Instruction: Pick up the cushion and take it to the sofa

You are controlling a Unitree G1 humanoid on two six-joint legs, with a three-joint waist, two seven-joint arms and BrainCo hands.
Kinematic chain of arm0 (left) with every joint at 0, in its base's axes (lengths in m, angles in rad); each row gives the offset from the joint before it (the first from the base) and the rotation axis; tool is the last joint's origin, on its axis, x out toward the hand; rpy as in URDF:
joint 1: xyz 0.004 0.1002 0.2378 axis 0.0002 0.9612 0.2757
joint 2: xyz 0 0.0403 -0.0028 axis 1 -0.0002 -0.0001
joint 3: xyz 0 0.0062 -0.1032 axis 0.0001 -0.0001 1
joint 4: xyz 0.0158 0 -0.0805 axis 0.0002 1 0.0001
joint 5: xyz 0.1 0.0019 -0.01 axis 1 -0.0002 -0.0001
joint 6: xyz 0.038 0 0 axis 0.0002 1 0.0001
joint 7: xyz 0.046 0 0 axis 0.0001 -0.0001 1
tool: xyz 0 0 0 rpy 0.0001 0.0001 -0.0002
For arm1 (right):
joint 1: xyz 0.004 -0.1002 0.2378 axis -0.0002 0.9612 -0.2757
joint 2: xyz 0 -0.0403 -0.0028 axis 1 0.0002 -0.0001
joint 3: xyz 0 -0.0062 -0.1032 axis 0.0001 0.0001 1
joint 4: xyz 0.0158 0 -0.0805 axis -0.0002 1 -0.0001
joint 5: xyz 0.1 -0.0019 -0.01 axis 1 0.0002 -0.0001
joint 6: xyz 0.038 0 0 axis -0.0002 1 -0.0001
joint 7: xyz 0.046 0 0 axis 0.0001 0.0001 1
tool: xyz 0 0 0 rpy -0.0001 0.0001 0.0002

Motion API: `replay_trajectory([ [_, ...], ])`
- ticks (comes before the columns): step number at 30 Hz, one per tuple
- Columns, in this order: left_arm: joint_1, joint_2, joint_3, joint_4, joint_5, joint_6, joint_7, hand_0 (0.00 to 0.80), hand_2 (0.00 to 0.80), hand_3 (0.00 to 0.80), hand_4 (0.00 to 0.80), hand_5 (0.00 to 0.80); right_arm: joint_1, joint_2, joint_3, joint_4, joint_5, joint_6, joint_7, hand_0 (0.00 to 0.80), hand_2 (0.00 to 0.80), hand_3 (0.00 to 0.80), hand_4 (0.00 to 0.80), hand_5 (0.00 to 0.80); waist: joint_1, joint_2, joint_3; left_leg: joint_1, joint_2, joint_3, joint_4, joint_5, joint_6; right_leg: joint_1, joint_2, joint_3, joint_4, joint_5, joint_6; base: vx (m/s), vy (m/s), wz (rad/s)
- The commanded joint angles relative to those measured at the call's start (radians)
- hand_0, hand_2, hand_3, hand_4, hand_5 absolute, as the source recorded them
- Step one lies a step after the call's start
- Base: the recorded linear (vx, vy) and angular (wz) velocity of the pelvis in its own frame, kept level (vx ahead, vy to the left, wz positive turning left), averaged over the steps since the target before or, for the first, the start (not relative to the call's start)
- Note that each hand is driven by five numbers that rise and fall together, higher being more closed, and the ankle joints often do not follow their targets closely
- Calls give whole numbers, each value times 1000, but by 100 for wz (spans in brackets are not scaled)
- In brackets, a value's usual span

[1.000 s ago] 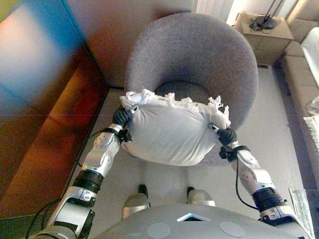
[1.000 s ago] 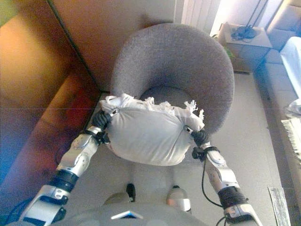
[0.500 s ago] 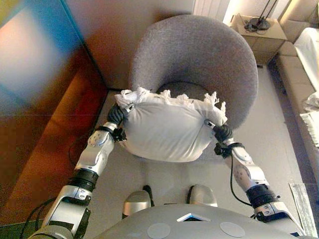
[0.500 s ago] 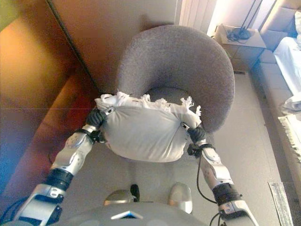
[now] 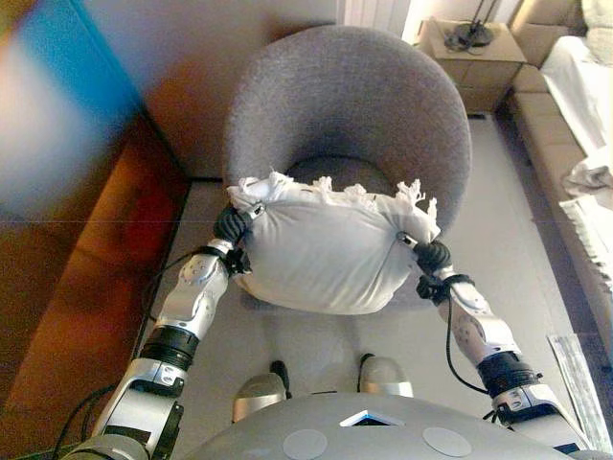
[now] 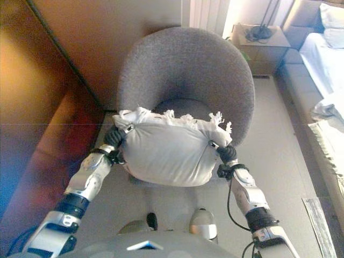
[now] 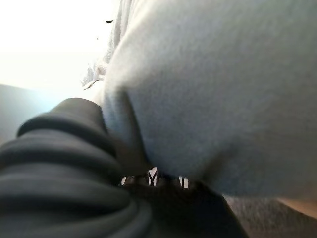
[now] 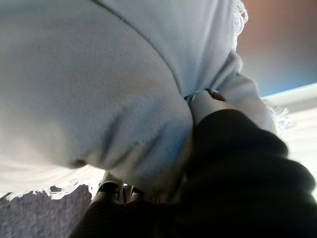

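Note:
A white cushion [image 5: 326, 254] with a fringed top edge hangs in the air between my two hands, in front of the seat of a round grey armchair [image 5: 345, 105]. My left hand [image 5: 232, 225] grips its left end and my right hand [image 5: 431, 255] its right end, each with the thumb on top and the fingers tucked beneath. The cloth bulges and creases where the hands squeeze it, as the left wrist view [image 7: 208, 89] and the right wrist view [image 8: 89, 84] show. The beige bed [image 5: 560, 125] runs along the right edge.
A dark wooden cabinet [image 5: 77, 287] lines the left side. A small side table [image 5: 469, 53] with a lamp base stands behind the armchair to the right. White cloths [image 5: 594, 182] lie on the bed. Pale floor stretches between the armchair and the bed.
The whole picture has shifted, so more of the bed shows at the right. The cushion stays held between both hands in the same way.

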Motion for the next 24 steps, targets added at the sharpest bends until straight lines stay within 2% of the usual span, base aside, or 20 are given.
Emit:
replay_trajectory([
  [1, -38, 18, 38, -95, -30, -51, 2, 800, 800, 800, 800, 800, -130, 24, -41, -106, 44, -44, 29, 800, 800, 800, 800, 800, 13, -36, -58, 31, 95, 42, 210, -172, -27, -125, -53, 88, -43, 162, 81, 240, -190, 17],
  [2, -34, 16, 41, -101, -33, -51, 14, 800, 800, 800, 800, 800, -145, 21, -41, -101, 37, -29, 34, 800, 800, 800, 800, 800, 12, -35, -59, 30, 124, 44, 247, -144, -42, -115, -34, 86, -40, 148, 67, 143, -122, 13],
  [3, -34, 16, 41, -101, -33, -51, 14, 800, 800, 800, 800, 800, -145, 21, -41, -101, 37, -29, 34, 800, 800, 800, 800, 800, 12, -35, -59, 29, 125, 43, 248, -145, -43, -115, -33, 86, -40, 148, 66, 186, -197, 7],
  [4, -22, 10, 48, -116, -51, -53, 28, 800, 800, 800, 800, 800, -161, 5, -37, -93, 18, -20, 57, 800, 800, 800, 800, 800, 19, -34, -53, -18, 159, 28, 379, -65, -67, -90, -6, 79, -42, 127, 28, 135, -160, 7],
  [6, -14, -2, 46, -129, -59, -45, 44, 800, 800, 800, 800, 800, -166, -7, -32, -87, 5, -22, 52, 800, 800, 800, 800, 800, 32, -34, -40, -98, 183, 32, 456, -9, -75, -60, 4, 52, -38, 102, 2, 149, -93, 14],
  [8, -24, -10, 33, -108, -65, -59, 47, 800, 800, 800, 800, 800, -173, -13, -31, -84, -4, -35, 47, 800, 800, 800, 800, 800, 40, -22, -25, -129, 194, 31, 386, 18, -92, -49, -5, 13, -33, 83, 9, 65, 127, 25],
  [9, -39, -14, 23, -94, -67, -67, 47, 800, 800, 800, 800, 800, -187, -20, -28, -80, -9, -46, 43, 800, 800, 800, 800, 800, 52, -8, -13, -145, 194, 11, 298, 56, -105, -48, -8, -11, -25, 69, 14, 15, 206, 26],
  [10, -58, -17, 11, -80, -63, -77, 43, 800, 800, 800, 800, 800, -214, -24, -22, -73, -3, -55, 29, 800, 800, 800, 800, 800, 64, 1, 1, -162, 188, -5, 234, 68, -106, -46, -11, -22, -22, 59, 17, 12, 194, 20],
  [11, -81, -15, 1, -64, -57, -78, 38, 800, 800, 800, 800, 800, -240, -28, -20, -65, 13, -58, 13, 800, 800, 800, 800, 800, 75, 7, 18, -190, 195, -24, 211, 93, -113, -42, -14, -34, -8, 40, 16, 2, 121, 21],
  [13, -119, -18, -17, -19, -36, -91, 37, 800, 800, 800, 800, 800, -273, -30, -22, -62, 58, -51, -16, 800, 800, 800, 800, 800, 77, 1, 29, -196, 182, -33, 218, 37, -94, -55, -35, -37, 17, 30, 25, 36, 84, 20],
  [16, -166, -6, -39, -1, -47, -85, 57, 800, 800, 800, 800, 800, -275, -14, -42, -41, 102, -71, -20, 800, 800, 800, 800, 800, 81, -7, 61, -228, 175, -41, 273, -19, -98, -116, -87, -33, 95, 40, 60, 67, 37, 22],
  [19, -245, 11, -70, -9, -48, -86, 95, 800, 800, 800, 800, 800, -342, -2, -35, -9, 117, -127, -53, 800, 800, 800, 800, 800, 96, -17, 106, -333, 169, -63, 345, -44, -101, -186, -112, -14, 127, 43, 83, -164, -24, 17],
  [24, -337, 32, -94, -30, -56, -73, 126, 800, 800, 800, 800, 800, -446, -7, -41, 2, 134, -146, -100, 800, 800, 800, 800, 800, 111, -36, 156, -450, 167, -97, 387, -46, -109, -233, -133, -18, 106, 70, 95, -135, -68, 17],
])
